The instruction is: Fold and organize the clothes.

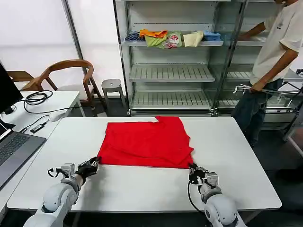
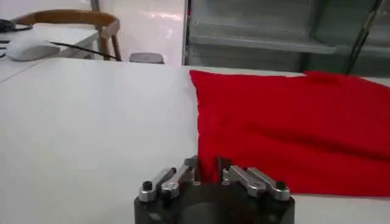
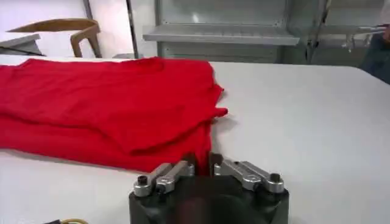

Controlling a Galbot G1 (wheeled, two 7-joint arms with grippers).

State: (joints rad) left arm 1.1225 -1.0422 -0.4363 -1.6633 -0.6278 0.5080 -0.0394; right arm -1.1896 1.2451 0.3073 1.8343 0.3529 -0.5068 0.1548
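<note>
On table [image 1: 142,184], tools pinching red T-shirt [image 1: 147,142] corners

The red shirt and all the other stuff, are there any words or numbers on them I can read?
No words or numbers can be read anywhere.
The red T-shirt shows plain cloth, no print or label.
The folded clothes on the shelf show a small patch of pattern, too small to read.
The left gripper and right gripper, both closed on the shirt's near corners, carry no markings.
</note>
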